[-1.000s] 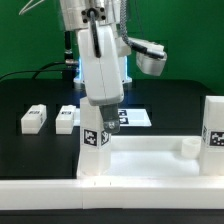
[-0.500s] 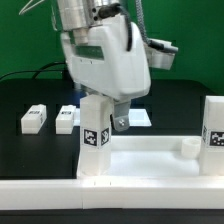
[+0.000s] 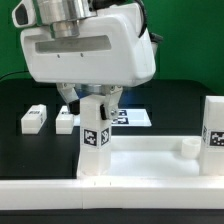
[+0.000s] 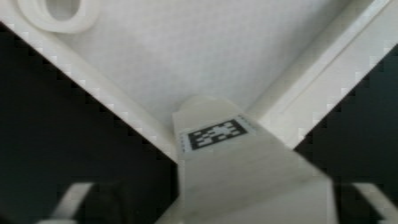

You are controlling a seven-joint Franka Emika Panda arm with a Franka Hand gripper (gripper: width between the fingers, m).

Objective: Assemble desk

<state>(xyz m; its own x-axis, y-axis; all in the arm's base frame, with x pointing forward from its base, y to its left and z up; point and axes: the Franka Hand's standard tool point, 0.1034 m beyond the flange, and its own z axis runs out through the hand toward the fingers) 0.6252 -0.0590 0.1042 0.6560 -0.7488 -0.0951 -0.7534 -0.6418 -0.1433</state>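
Note:
The white tabletop (image 3: 150, 160) lies upside down with its raised rim up. One square leg (image 3: 95, 138) with a tag stands upright in its near left corner. A second leg (image 3: 213, 125) stands at the exterior view's right, beside an empty round socket (image 3: 188, 148). My gripper (image 3: 90, 100) is open and hangs over the left leg's top, with one finger on each side and gaps between. In the wrist view the leg (image 4: 217, 135) runs up between my fingertips (image 4: 68, 200), above the tabletop (image 4: 196, 50) and a socket (image 4: 63, 10).
Two loose legs (image 3: 33, 119) (image 3: 66, 119) lie on the black table at the exterior view's left. The marker board (image 3: 137, 117) lies behind the gripper. A long white bar (image 3: 40, 195) runs along the front edge.
The gripper has swung toward the exterior view's left and turned its broad side to the camera. It now straddles the top of the left leg. The parts have not moved.

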